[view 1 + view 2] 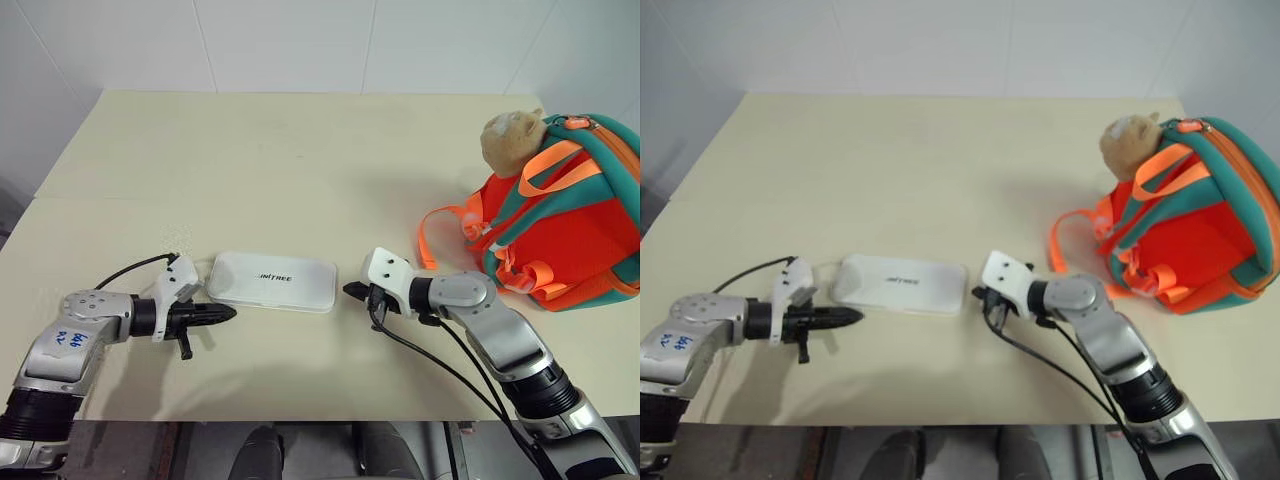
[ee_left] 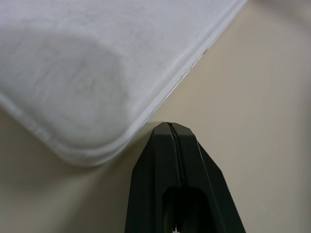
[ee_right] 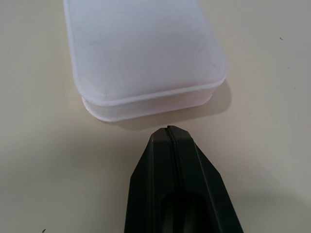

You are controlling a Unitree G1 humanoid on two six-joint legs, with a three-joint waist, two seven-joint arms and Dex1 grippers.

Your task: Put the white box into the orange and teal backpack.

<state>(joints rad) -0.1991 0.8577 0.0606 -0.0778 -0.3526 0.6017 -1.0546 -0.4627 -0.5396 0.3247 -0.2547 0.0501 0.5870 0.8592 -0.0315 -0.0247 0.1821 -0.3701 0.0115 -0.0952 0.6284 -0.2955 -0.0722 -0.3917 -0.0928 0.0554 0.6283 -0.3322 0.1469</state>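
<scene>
A: Claw status? Left claw (image 1: 228, 313) and right claw (image 1: 350, 291): both clenched, empty, flanking the white box (image 1: 271, 281) on the worktop (image 1: 300, 150).

B: Orange and teal backpack (image 1: 560, 220): upright at the worktop's right, well apart from the box.

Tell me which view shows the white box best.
The left eye view: the whole white box lies flat on the table, lettering visible. The right eye view shows it whole too, lettering fainter. The left wrist view catches one corner; the right wrist view one short end.
</scene>
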